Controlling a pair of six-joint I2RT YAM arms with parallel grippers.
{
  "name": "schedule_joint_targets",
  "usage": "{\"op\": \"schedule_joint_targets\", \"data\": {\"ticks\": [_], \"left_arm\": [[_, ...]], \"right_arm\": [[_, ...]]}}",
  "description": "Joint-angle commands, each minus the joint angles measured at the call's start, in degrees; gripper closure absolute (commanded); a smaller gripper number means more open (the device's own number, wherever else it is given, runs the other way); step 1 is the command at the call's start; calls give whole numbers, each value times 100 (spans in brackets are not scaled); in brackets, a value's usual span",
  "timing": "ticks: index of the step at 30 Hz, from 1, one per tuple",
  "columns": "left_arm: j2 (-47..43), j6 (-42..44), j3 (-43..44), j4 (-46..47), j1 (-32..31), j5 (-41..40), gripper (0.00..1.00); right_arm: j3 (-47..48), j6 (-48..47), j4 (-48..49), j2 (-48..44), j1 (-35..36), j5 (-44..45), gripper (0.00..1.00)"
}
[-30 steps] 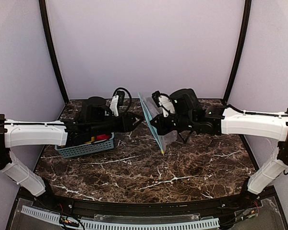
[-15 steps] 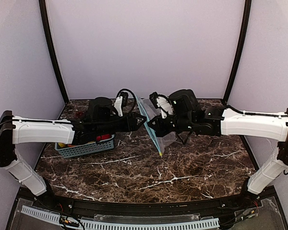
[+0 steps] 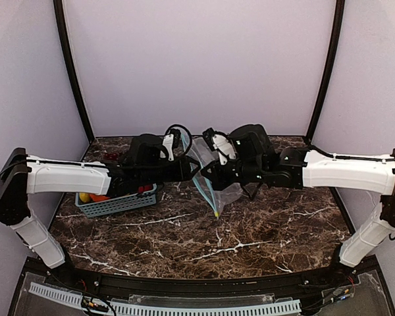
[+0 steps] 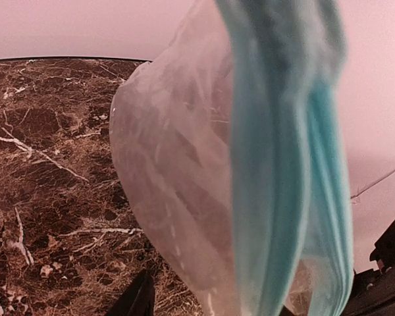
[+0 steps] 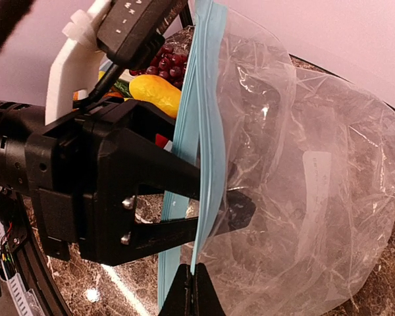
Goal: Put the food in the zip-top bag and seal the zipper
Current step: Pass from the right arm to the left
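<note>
The zip-top bag hangs clear of the table between the two arms, its zipper running down its left edge. My right gripper is shut on one lip of the teal zipper. My left gripper stands open at the bag's mouth, one of its fingers showing through the clear plastic. In the left wrist view the zipper and bag lie between my left gripper's jaws. The food, purple grapes, a yellow piece and other pieces, lies in the basket behind.
A teal lattice basket stands on the marble table at the left, under my left arm, with yellow, orange and red pieces in it. The bag carries a white label. Black frame posts rise at the back corners.
My left arm has reached right from over the basket until its fingers are at the bag's mouth. The bag and my right gripper have shifted slightly left and lower.
</note>
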Motion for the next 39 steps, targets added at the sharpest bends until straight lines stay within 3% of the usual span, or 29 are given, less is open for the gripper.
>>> {"op": "schedule_joint_targets", "data": {"ticks": [1, 7, 10, 22, 29, 36, 39], "left_arm": [[110, -54, 149, -148, 19, 71, 59], [60, 19, 0, -341, 21, 82, 86], [-73, 322, -117, -617, 26, -601, 97], [-301, 704, -107, -1287, 39, -1571, 99], [-380, 387, -338, -420, 7, -499, 99], [-331, 201, -357, 45, -118, -194, 99], [-346, 189, -349, 106, -141, -166, 99]], "right_arm": [[132, -24, 186, 39, 116, 297, 100], [150, 219, -130, -123, 134, 1265, 100], [199, 230, -402, -327, 135, 1756, 100], [523, 138, -1258, -540, 278, 2795, 100], [521, 608, -1215, -20, 283, 2764, 100], [820, 734, -1105, 551, 281, 2325, 90], [906, 755, -1104, 690, 280, 2235, 81]]}}
